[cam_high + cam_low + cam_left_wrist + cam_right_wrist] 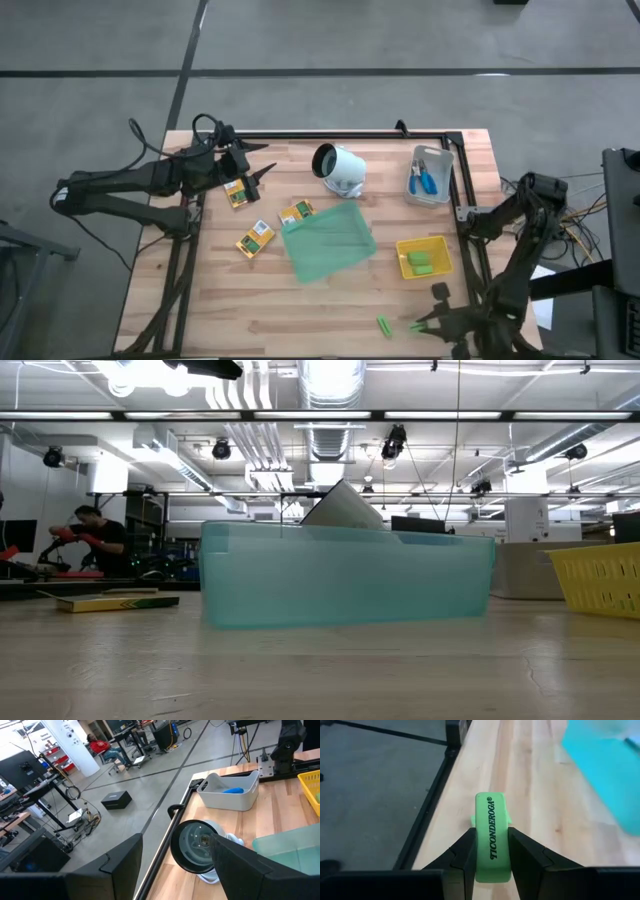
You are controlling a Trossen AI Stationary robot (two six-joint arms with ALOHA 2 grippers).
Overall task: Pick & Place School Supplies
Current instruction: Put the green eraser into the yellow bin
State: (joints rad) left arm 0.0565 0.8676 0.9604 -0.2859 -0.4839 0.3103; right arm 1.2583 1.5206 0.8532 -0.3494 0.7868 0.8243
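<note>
**Green eraser gripped at the near edge, yellow tray just up-table**

On the left, the left gripper (pixel 262 172) is held with its fingers apart and nothing between them, above the far left part of the wooden table (pixel 200 310). Directly beneath and beside it a yellow-and-green packet (pixel 236 193) is seen, and two more packets (pixel 255 239) (pixel 296 212) are spread toward the centre. The white desk lamp (pixel 338 167) and the translucent green tray (pixel 328 242) are placed in the middle of the table.

Farther right, a loose green block (pixel 384 325) is left lying near the front edge. Just beside it, the right gripper (pixel 491 851) is closed on a light-green eraser (pixel 492 836); the eraser's long axis is aligned with the fingers and points away from the wrist, along the table's edge. The yellow tray (pixel 423 244), where two green blocks (pixel 421 264) are already held, lies up-table from this gripper and near it, so the right arm is judged much the better placed. No obstacle is seen between gripper and tray. At the far right corner, blue-handled scissors (pixel 424 180) are kept in a grey bin (pixel 430 196).
</note>
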